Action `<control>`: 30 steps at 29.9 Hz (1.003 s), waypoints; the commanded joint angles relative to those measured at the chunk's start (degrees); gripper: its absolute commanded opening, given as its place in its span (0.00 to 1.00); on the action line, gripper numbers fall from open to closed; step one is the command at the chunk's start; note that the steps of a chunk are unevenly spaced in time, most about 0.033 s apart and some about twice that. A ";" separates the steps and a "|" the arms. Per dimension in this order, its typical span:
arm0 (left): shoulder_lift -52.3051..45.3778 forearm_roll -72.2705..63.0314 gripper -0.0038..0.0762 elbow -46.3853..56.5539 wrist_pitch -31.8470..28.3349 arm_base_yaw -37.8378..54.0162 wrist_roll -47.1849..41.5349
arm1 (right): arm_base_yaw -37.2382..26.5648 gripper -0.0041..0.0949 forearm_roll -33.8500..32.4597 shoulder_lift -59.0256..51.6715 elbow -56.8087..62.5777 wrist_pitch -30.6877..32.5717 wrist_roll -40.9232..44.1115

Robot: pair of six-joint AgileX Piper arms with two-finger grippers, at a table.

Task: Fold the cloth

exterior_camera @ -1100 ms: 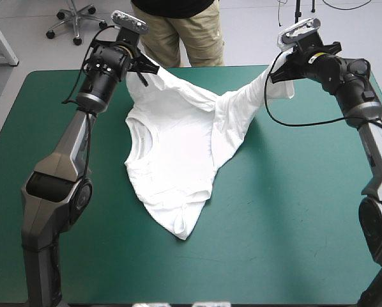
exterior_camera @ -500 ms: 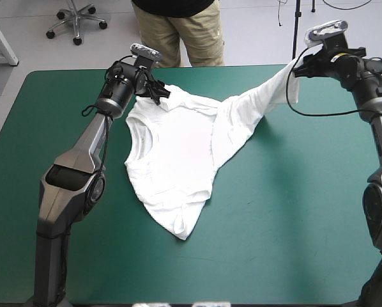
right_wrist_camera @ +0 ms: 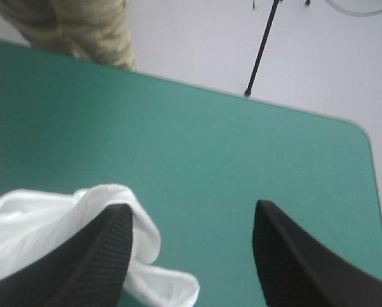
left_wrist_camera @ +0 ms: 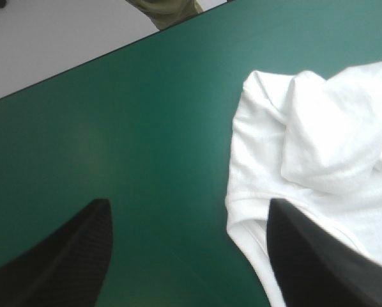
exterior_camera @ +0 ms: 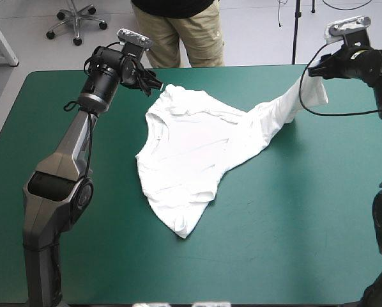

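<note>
T-shirt (exterior_camera: 191,147), white, short-sleeved: lies on the teal-green worktop (exterior_camera: 274,224), in the far half and a little left of centre. Not flat. Main body is spread open but rumpled, with creases running across the chest. The near end narrows to a blunt point aimed at the front edge. One side is drawn out into a long, wrinkled strip (exterior_camera: 277,112) running toward the far right corner, rising off the cover as it goes. Its end is a small white flap (exterior_camera: 313,93) right under the right claw. The round neckline (exterior_camera: 154,121) faces the worktop's left side. The far left corner of the cloth is bunched into soft folds (left_wrist_camera: 319,128) close to the far edge.

Left claw (exterior_camera: 152,82): raised over the far left part of the worktop, just beside the bunched corner. Wrist view shows its black fingers (left_wrist_camera: 69,256) standing wide apart, nothing between them but bare cover and the edge of the cloth. One finger overlaps the hemmed edge of the cloth.

Right claw (exterior_camera: 313,69): high near the far right corner. Fingers (right_wrist_camera: 95,256) also well apart, with bare cover and part of the white flap between them. The white flap lies beside and under one finger; contact cannot be told.
</note>
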 commanded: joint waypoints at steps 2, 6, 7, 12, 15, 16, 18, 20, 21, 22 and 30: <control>-3.83 -4.01 0.66 -1.64 1.59 0.05 2.73 | -0.42 0.58 -0.35 -2.24 -1.61 9.71 1.46; -3.40 -10.14 0.66 -0.66 8.47 0.05 5.67 | -0.42 0.58 -0.56 -2.24 -1.61 23.12 4.78; -3.40 -11.81 0.66 0.12 9.35 0.05 6.21 | -0.42 0.58 -0.56 -2.24 -1.61 25.17 4.88; -5.23 -15.02 0.62 5.49 11.88 0.05 7.01 | -0.42 0.55 1.95 -4.40 -1.61 30.34 5.45; -8.72 -15.71 0.60 10.42 11.88 0.05 7.01 | -0.42 0.52 5.11 -7.69 -1.51 30.34 5.45; -10.11 -16.40 0.60 12.64 11.88 0.05 7.01 | -0.42 0.51 5.68 -8.82 -1.51 30.34 5.45; -14.19 -16.76 0.60 17.97 11.88 0.05 7.32 | -0.42 0.51 6.80 -11.88 -1.39 30.34 5.57; -18.93 -17.91 0.60 24.44 11.57 -0.07 7.64 | -0.32 0.50 8.04 -14.92 -0.59 30.34 5.64; -20.96 -19.27 0.60 27.29 11.14 -0.07 8.10 | -0.32 0.50 8.87 -16.64 0.08 30.34 5.64; -23.60 -20.43 0.60 30.97 10.13 -0.07 8.37 | -0.32 0.50 9.21 -18.37 0.89 30.34 5.64; -42.74 -25.48 0.60 58.18 0.52 -4.50 12.92 | -0.32 0.49 9.72 -28.17 6.87 30.34 5.06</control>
